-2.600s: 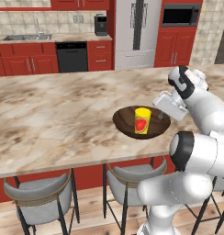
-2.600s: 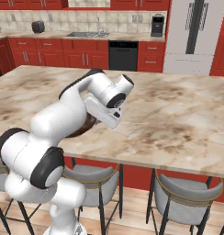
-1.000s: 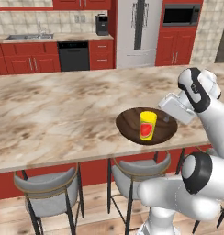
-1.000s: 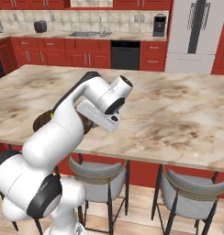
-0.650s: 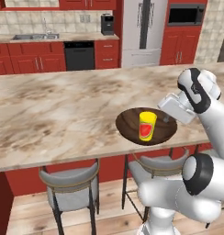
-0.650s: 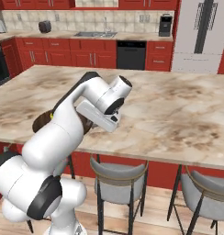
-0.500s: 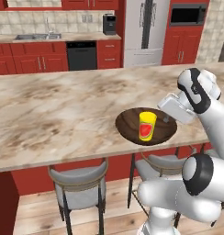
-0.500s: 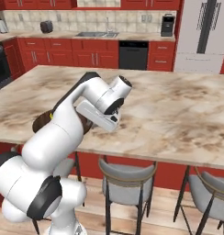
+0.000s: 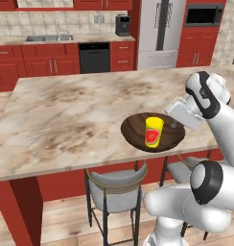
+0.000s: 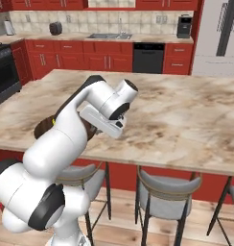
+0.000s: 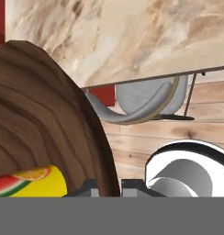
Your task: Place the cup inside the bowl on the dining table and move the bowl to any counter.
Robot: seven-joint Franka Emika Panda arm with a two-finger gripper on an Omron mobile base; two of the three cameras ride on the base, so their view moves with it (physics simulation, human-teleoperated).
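Near the tabletop's front edge, the cup is seen upright inside the bowl, whose rim is pinched by the gripper; tilting during carrying could topple the cup.

cup – yellow, red mark | bowl – dark brown wood-grain

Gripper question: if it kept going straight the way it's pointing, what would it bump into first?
Most likely the bowl: in the hand view its rim sits right between the gripper fingertips. Past that rim lies a stool, but depth is unclear.
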